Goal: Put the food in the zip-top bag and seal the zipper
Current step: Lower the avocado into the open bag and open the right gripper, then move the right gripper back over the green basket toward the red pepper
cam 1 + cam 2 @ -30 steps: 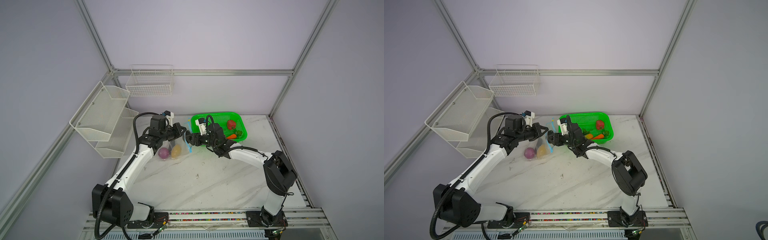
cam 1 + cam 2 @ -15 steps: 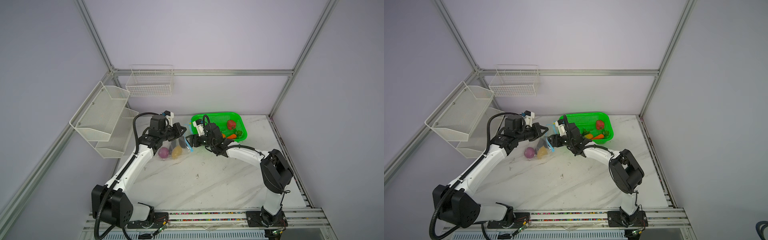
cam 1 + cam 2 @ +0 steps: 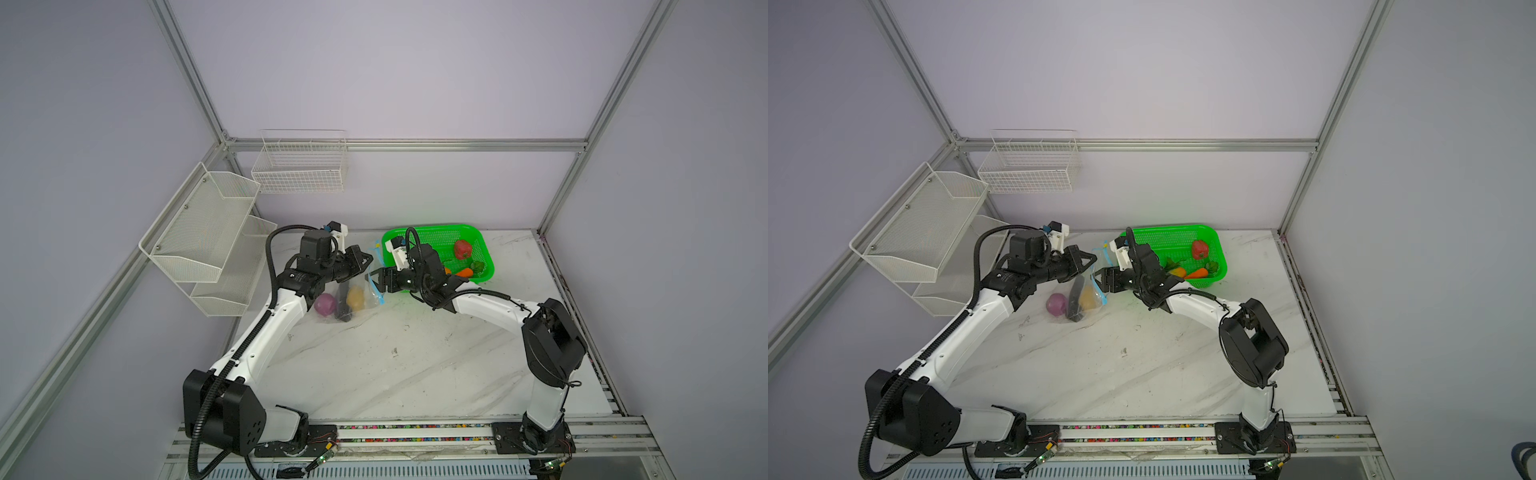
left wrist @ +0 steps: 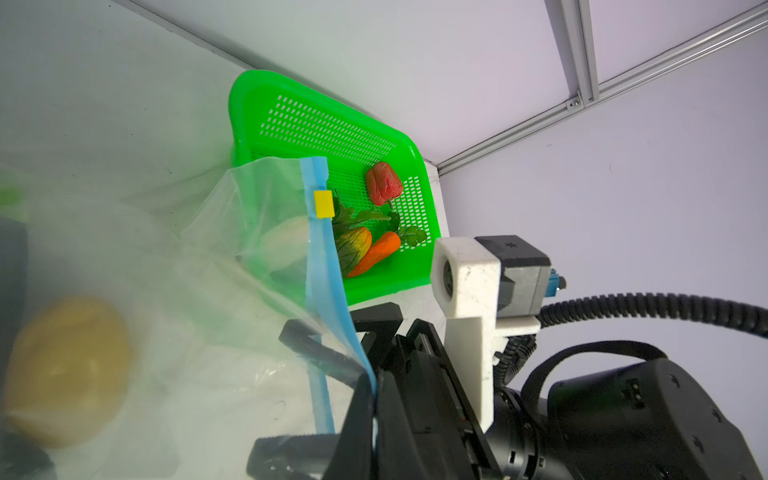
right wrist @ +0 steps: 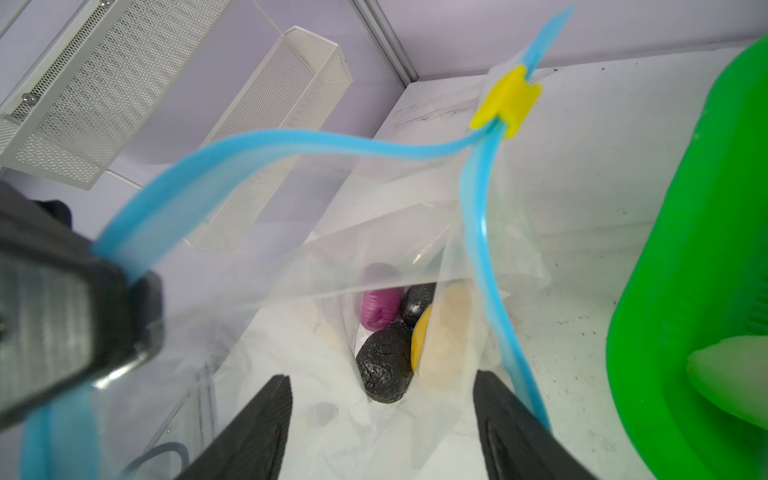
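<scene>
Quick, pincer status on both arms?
Left pincer: closed, holding the zipper strip of the zip-top bag.
Right pincer: open, holding nothing, at the bag's mouth.

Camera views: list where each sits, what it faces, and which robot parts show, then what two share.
Both top views: high in front, looking down on the table; both arms whole.
Left wrist: on the left arm, facing the green basket past the bag; left claw shut on the zipper.
Right wrist: on the right arm, looking into the bag at the food; right claw open.
Shared: both wrist views show the yellow slider.
</scene>
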Controlling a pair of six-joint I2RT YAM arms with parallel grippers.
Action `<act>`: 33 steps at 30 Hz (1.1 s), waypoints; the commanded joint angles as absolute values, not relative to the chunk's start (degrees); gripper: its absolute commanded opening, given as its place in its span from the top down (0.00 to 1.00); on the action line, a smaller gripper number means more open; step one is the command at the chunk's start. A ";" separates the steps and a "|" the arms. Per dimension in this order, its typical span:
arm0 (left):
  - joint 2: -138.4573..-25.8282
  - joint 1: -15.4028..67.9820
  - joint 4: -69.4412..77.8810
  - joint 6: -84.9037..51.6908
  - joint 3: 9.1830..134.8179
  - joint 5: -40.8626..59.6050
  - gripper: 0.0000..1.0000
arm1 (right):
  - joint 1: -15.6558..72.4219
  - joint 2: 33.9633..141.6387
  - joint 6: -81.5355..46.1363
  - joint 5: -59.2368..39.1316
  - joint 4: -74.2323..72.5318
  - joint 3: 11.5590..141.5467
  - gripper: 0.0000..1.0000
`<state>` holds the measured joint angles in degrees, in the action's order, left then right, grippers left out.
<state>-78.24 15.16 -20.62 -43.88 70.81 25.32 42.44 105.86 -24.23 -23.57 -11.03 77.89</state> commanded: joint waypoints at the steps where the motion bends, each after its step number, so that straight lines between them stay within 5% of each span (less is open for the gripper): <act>1: -76.73 15.47 -17.62 -43.33 71.93 26.19 1.00 | 42.89 102.23 -23.20 -22.10 -9.35 78.14 0.28; 15: -77.27 15.42 -16.03 -43.43 70.57 26.52 1.00 | 36.33 91.98 -12.63 -7.37 4.91 79.01 0.28; 33: -78.75 15.56 -15.32 -43.52 70.75 27.91 1.00 | 20.01 107.65 -8.32 5.59 12.22 91.33 0.29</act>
